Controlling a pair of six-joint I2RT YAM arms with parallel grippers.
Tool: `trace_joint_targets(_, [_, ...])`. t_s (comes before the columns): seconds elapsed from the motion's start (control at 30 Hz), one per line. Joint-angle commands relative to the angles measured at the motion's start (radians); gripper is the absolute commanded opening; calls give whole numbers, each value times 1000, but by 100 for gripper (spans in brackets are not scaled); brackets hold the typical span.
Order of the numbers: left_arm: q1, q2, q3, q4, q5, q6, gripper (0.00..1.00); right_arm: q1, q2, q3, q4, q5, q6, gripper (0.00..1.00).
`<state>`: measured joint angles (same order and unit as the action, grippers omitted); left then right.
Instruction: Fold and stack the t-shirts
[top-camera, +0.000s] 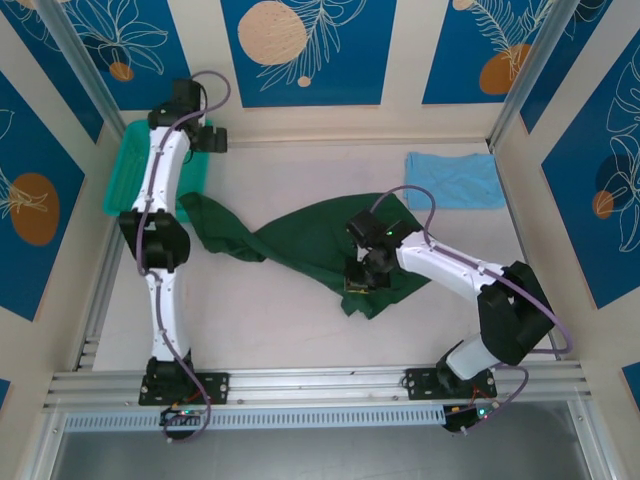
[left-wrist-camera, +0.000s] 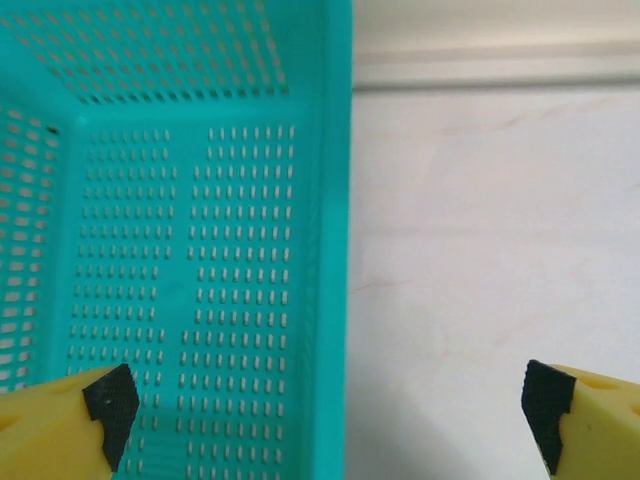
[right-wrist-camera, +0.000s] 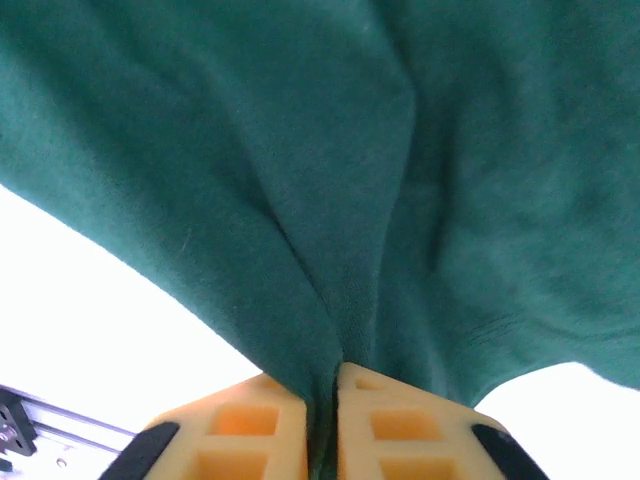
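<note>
Cloth of the green shirt (top-camera: 300, 238) is pinched in the right jaws, likely for flattening; left jaws are held wide, empty, over the ten-o'clock basket (left-wrist-camera: 335, 200).

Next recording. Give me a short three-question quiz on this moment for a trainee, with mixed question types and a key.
1. Fill in: the folded light sky-blue cloth t-shirt lies at the pale table's far ____ corner.
2. True or false: the large dark green cloth t-shirt lies neatly folded.
3. The right gripper pinches: A) the sky-blue t-shirt B) the green t-shirt C) nothing.
Key: 1 right; 2 false, it lies crumpled; 3 B.
</note>
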<state>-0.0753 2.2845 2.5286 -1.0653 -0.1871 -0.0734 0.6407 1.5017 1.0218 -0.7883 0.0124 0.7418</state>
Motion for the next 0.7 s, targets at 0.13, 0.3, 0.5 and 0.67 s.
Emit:
trace_joint_targets(0.13, [-161,-279,-322,15,292,-317,97,-118,-48,-34,48,-120,51,27])
trace_joint_targets(0.3, [-366,-467,-749,173,450,-417,92,-250,-129,-58,37,-170,74,54])
trace_joint_targets(0.5, [-464,-593,-1115,254,646,-427,81,-485,-237,-96,-73,-49,98,61])
trace_joint_targets(0.67, [-525,-660,-1268,209,721,-299,70,-736,-239,-158,-54,23,117,60])
